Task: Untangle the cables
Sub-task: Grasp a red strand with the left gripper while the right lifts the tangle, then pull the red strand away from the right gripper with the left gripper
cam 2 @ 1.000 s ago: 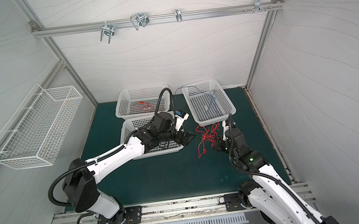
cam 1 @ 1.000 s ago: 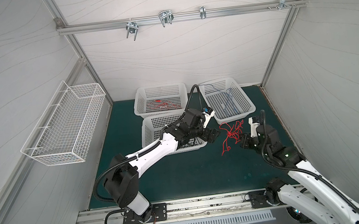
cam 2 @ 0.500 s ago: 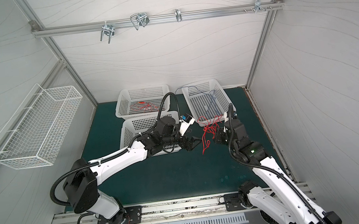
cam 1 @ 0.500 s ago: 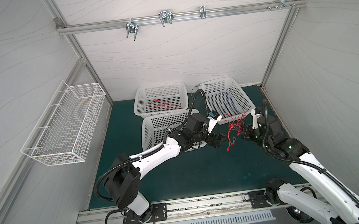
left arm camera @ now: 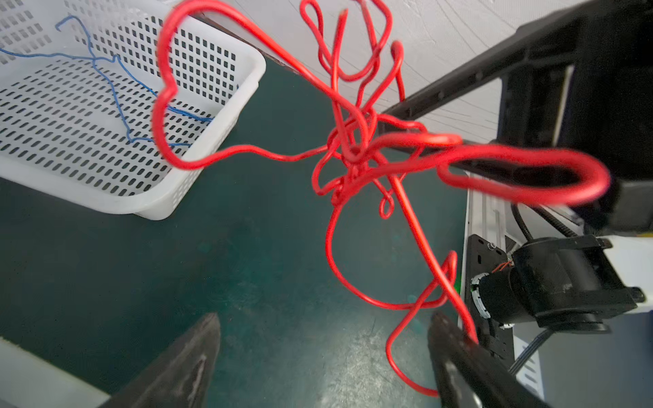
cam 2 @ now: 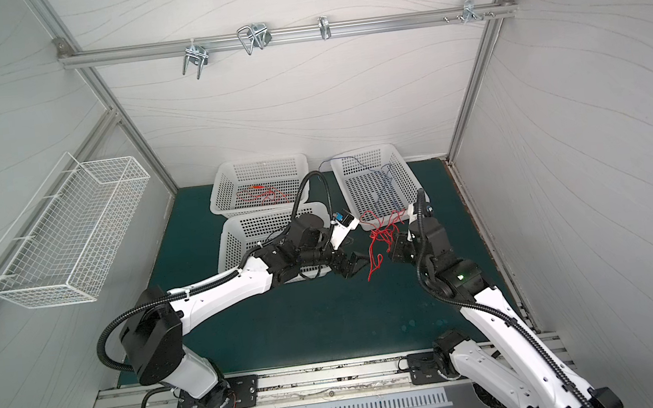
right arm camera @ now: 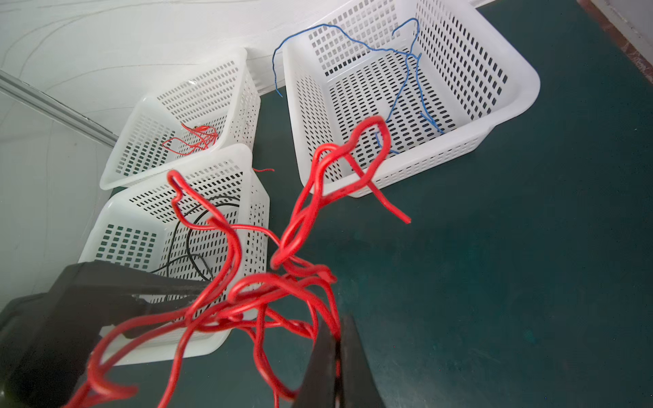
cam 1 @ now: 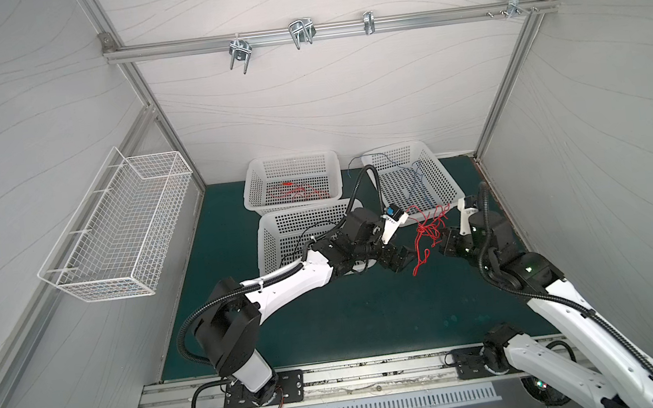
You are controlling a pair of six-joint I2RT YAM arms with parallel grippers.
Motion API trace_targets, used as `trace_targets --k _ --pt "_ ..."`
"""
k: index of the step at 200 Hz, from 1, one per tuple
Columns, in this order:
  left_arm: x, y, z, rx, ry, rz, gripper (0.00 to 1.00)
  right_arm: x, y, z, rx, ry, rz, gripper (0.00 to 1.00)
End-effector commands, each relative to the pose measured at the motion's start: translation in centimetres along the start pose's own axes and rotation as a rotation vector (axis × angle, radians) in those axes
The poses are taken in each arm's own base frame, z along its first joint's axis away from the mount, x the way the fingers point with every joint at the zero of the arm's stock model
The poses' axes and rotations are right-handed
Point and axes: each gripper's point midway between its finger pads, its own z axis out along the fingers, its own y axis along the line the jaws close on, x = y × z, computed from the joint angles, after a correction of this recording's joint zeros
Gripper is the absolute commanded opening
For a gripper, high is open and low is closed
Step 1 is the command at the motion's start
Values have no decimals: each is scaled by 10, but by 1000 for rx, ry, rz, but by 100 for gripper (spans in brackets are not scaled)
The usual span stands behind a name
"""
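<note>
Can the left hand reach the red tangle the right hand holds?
Probably yes. The left hand is open beside the red tangle, a dangling strand runs past one finger, nothing stands between. The right hand holds it aloft, shut.

Thin red cables (left arm camera: 351, 157) hang mid-air in a knotted clump, loops dangling.

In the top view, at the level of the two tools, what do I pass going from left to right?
wire wall basket → front white basket → left tool, open → red cable tangle → right tool, shut on the tangle.
</note>
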Motion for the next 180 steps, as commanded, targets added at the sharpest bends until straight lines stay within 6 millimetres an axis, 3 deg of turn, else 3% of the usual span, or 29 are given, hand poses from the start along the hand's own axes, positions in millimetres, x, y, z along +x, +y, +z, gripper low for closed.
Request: trace_targets --k 1,69,124,162,180 --pt "-24 -16 -13 51 -47 83 96 -2 -9 -6 40 -24 -16 0" --pt "-38 -40 -29 156 -126 115 99 3 -15 -6 62 -19 -43 0" --pt "-39 -15 2 40 -109 3 96 -6 -3 -11 2 -45 -36 0" --pt "-34 -25 18 18 -80 65 89 -15 3 -14 -18 -66 -33 0" --pt "-35 -24 21 2 -77 68 77 -19 6 -15 -28 -74 -36 0"
